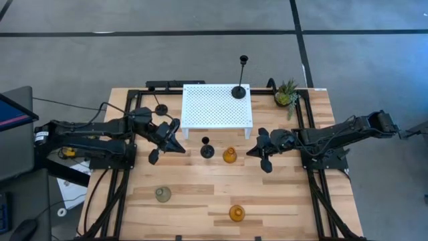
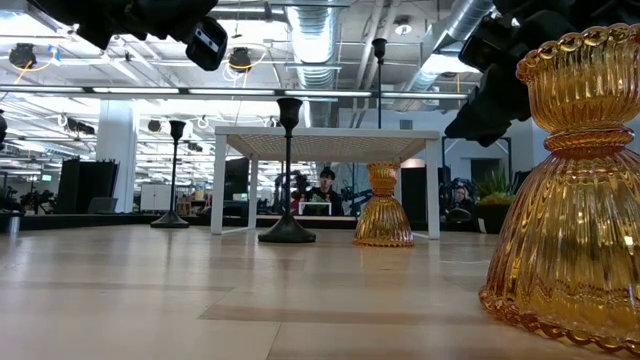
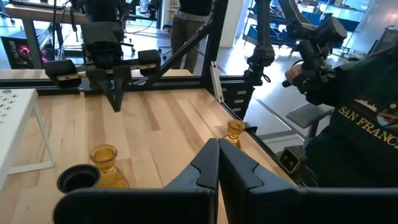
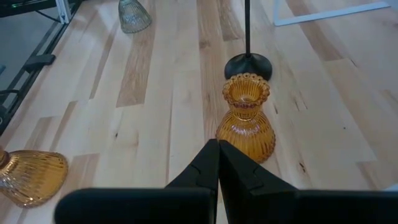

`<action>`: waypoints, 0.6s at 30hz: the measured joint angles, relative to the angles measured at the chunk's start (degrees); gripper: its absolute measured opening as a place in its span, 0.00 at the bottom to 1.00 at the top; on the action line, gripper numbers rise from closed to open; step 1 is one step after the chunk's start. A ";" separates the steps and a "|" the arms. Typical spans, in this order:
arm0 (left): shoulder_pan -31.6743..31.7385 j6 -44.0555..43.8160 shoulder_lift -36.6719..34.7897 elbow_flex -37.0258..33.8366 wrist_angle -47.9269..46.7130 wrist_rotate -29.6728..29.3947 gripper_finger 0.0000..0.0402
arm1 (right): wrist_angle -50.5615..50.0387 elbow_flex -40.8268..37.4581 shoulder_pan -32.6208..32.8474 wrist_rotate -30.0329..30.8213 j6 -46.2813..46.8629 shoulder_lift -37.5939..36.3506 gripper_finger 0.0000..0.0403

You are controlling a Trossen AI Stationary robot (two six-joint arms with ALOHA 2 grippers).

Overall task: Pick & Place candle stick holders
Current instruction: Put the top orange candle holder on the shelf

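From above, the left gripper and right gripper, both clenched on nothing, hover over the pale wooden table; 1 tall thin black candle holder stands on the white perforated stand, 2 shorter black ones on the table. At table height, 2 ribbed amber glass holders stand upright. The right wrist view shows the grey-green glass holder well apart.

The only writing I can read is in my left wrist view: pale capital letters "SAN FRANC", cut off at the picture's edge, on the dark green garment of a person standing beside the table. A curved emblem sits above the letters, too small to read.
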 joint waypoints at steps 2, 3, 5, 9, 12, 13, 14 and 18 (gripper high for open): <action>0.00 -0.11 0.00 0.00 -0.04 0.00 0.01 | 0.00 0.00 0.00 -0.01 0.00 0.00 0.00; 0.00 -0.13 0.00 -0.02 -0.06 0.00 0.01 | 0.00 0.00 0.00 -0.01 -0.02 0.00 0.00; 0.00 -0.13 0.00 -0.01 -0.08 0.00 0.01 | 0.00 0.00 -0.01 0.04 -0.02 0.00 0.00; 0.00 -0.14 0.00 -0.01 -0.08 0.00 0.01 | 0.00 0.00 -0.78 0.08 -0.02 0.00 0.00; 0.00 -0.15 0.00 -0.02 -0.08 0.00 0.01 | 0.00 0.00 -1.57 0.20 -0.04 0.00 0.00; 0.00 -0.13 0.00 -0.02 -0.06 0.00 0.01 | 0.00 0.00 -1.82 0.20 -0.04 0.00 0.00; 0.00 -0.15 0.00 -0.02 -0.06 0.02 0.01 | 0.00 0.00 -2.09 0.20 -0.04 0.00 0.00; 0.00 -0.13 0.00 -0.02 -0.01 0.00 0.01 | 0.00 0.00 -2.71 0.21 -0.02 0.02 0.00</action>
